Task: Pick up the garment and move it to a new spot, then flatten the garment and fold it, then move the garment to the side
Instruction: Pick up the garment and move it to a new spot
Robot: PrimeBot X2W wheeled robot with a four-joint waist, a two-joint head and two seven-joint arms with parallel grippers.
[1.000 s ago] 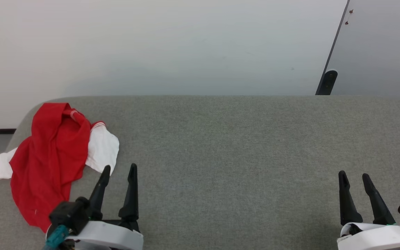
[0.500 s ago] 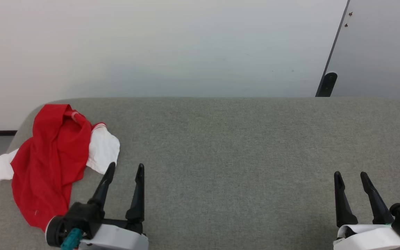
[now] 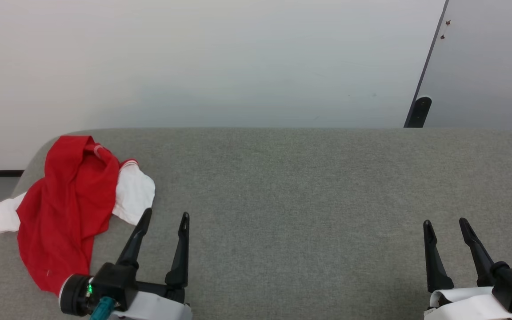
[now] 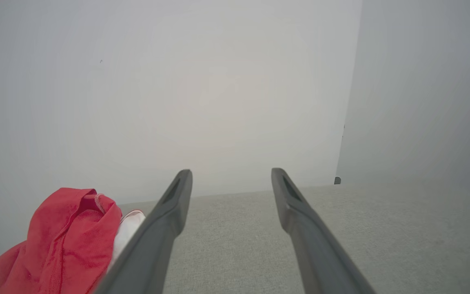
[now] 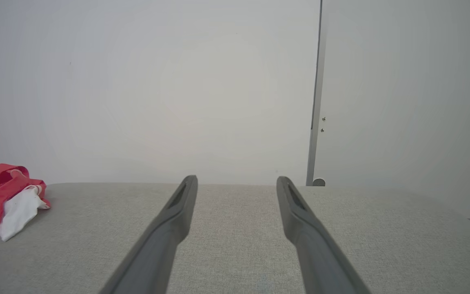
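Red T-shirt lay crumpled — soft, light, probably limp; its collar ridge offered purchase. Left gripper, right gripper: released, empty.

The left gripper, two long dark fingers, now sits farther to the robot's right than a second ago, its tips past the white sleeve of the red cotton T-shirt. The right gripper drifts slightly left. The head camera tips, so everything sits lower.

grey fabric surface against plain white wall.
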